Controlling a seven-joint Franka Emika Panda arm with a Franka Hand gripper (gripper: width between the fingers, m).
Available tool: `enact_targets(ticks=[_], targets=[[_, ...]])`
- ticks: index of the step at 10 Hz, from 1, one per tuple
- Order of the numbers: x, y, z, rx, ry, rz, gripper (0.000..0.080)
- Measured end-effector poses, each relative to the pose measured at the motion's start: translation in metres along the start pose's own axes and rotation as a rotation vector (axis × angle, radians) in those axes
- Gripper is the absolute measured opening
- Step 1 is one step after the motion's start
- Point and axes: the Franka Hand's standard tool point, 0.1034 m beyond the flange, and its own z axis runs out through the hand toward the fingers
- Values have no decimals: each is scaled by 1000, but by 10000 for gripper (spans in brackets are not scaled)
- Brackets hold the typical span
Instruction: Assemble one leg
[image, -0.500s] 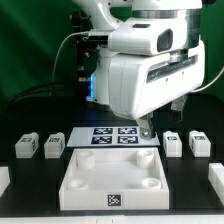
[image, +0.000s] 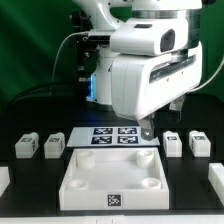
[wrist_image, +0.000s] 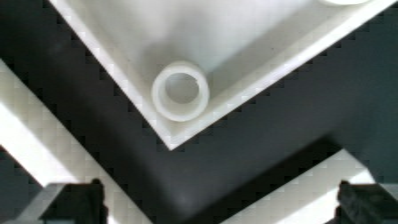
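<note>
Although only square tags (image: 113, 200) mark the legs (image: 54, 146) and panel (image: 85, 172), the wrist view alone shows the gripper (wrist_image: 217, 200) spread wide, empty, near a socket (wrist_image: 180, 88).

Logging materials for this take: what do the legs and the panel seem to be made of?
Legs: probably white plastic, matte; chunky blocks with soft edges and no glare. Panel: likely the same plastic, slightly smoother; even white, straight rim, round sockets formed in one piece. Moulded or printed, cannot tell.

The leg (image: 25, 146) and panel (image: 110, 170) look smooth white plastic; the table (image: 35, 202) matt black.
</note>
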Motion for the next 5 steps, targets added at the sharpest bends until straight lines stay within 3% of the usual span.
enact_targets(ticks=[2, 5], targets=[[-38, -30, 8, 9, -9, -258, 650], [-93, -58, 37, 36, -8, -543, 650]])
